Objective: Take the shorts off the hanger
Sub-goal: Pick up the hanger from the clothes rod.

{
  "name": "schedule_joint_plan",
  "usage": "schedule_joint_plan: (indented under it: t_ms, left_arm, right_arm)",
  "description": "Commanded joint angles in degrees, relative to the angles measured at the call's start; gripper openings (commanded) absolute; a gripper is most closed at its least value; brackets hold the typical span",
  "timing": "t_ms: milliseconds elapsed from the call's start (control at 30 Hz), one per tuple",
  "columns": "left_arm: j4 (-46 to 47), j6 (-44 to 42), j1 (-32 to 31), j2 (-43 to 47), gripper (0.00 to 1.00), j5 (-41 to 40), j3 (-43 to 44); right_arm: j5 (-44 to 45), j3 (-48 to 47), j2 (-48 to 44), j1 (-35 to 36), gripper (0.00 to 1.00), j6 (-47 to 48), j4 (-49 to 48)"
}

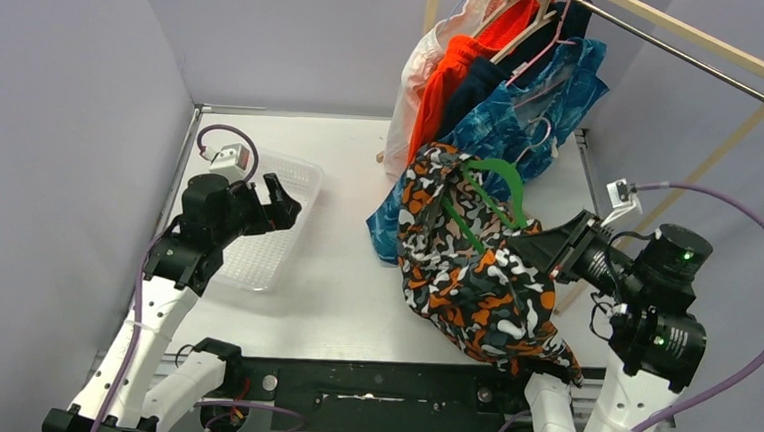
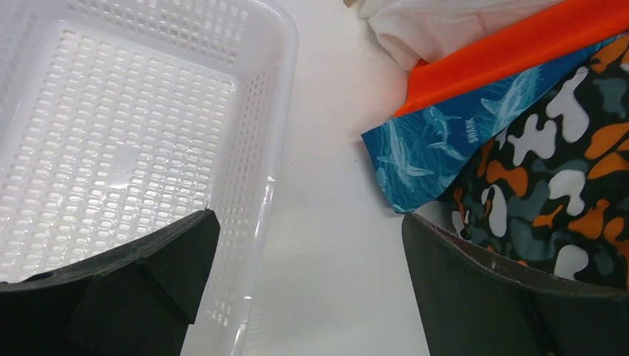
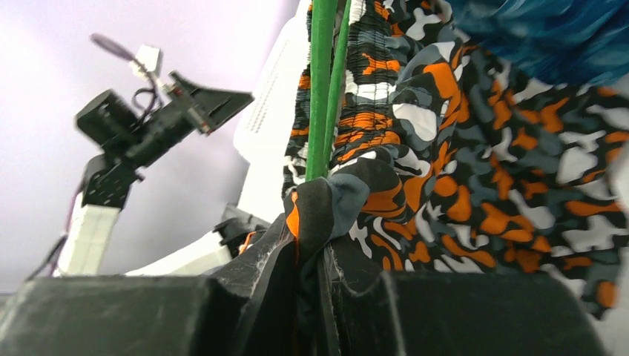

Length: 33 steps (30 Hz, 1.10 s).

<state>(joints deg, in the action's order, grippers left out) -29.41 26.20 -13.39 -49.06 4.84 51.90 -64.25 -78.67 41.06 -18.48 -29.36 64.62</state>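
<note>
The camouflage shorts (image 1: 475,267) hang on a green hanger (image 1: 495,188), held off the rack above the table. My right gripper (image 1: 528,247) is shut on the shorts; in the right wrist view the fabric (image 3: 334,200) is pinched between the jaws (image 3: 319,252). My left gripper (image 1: 280,205) is open and empty above the white basket (image 1: 291,170). White (image 1: 411,88), orange (image 1: 447,75), navy (image 1: 476,87) and teal (image 1: 545,111) shorts hang on the rack. The camouflage shorts (image 2: 549,170) also show in the left wrist view.
A wooden clothes rack (image 1: 708,56) with a metal rail stands at the back right. The perforated white basket (image 2: 133,133) sits on the table's left. Grey walls close in on the left and back. The teal shorts' hem (image 2: 430,163) lies near the table.
</note>
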Motion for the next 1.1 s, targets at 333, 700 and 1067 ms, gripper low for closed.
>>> schedule_joint_plan:
  t_ms: [333, 700, 1067]
  left_arm:
    - [-1.25, -3.67, 0.21, -2.36, 0.97, -2.69, 6.83]
    - [6.41, 5.23, 0.73, -7.22, 0.97, 9.91, 13.81]
    - [1.27, -3.05, 0.73, -9.73, 0.97, 13.40, 16.04]
  right_arm:
    - [-8.85, -4.13, -0.26, -3.88, 0.00, -3.17, -17.46]
    - [-12.28, 6.36, -2.38, -3.83, 0.00, -2.93, -21.79]
    - [9.53, 19.89, 5.85, 17.81, 0.00, 3.23, -28.37]
